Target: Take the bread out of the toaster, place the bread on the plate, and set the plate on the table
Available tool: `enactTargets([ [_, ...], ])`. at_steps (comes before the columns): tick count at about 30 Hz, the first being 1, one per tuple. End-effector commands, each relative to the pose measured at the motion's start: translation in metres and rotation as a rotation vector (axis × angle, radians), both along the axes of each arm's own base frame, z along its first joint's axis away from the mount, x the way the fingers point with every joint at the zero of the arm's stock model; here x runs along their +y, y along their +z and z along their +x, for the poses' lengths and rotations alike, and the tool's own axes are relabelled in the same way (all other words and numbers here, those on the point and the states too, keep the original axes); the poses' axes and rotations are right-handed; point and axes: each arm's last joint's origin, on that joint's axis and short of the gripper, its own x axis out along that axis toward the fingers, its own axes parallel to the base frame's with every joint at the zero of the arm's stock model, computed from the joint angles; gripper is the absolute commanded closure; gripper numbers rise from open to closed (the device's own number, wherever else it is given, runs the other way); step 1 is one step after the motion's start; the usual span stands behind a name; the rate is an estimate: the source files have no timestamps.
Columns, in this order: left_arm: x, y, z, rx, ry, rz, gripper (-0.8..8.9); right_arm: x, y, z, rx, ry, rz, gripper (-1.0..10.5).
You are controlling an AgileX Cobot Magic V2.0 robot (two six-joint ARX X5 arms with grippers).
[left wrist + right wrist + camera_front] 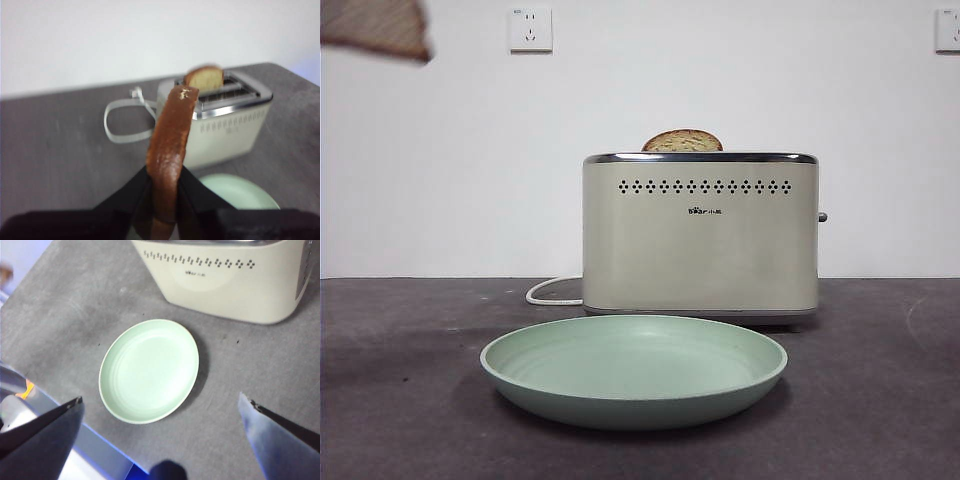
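My left gripper [165, 176] is shut on the bread [170, 145], seen edge-on with its dark-brown crust toward the camera. I hold it in the air to the left of the toaster [227, 127]. In the front view only the bread's lower part [375, 28] shows, at the top left corner. The cream toaster [700, 235] stands on the table [400, 400], with a second slice's domed top [682, 141] in its slot. The mint-green plate [633, 370] lies empty on the table in front of the toaster. My right gripper [160, 398] is open and hangs in the air to the right of the plate [149, 371].
The toaster's white cord [552, 292] loops on the table behind and left of it. A lever knob [822, 216] sticks out of the toaster's right side. A white wall with two sockets [530, 29] stands behind. The table's near edge shows in the right wrist view [100, 445].
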Motion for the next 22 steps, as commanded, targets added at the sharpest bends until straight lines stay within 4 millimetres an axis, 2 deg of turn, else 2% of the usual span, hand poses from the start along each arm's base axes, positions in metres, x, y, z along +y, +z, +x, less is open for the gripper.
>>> enactTargets([
  [1, 0.003, -0.012, -0.008, 0.066, 0.005, -0.086, 8.21, 0.002, -0.004, 0.011, 0.039, -0.014, 0.014, 3.2],
  [9, 0.003, -0.018, -0.015, 0.141, -0.096, -0.124, 8.21, 0.023, -0.036, 0.056, 0.206, 0.057, -0.014, 3.2],
  [17, 0.002, -0.019, -0.016, 0.169, -0.134, -0.149, 8.21, 0.056, -0.089, 0.102, 0.370, 0.140, -0.063, 3.2],
  [22, 0.002, -0.020, -0.016, 0.184, -0.148, -0.147, 8.21, 0.070, -0.123, 0.120, 0.456, 0.165, -0.090, 3.6],
])
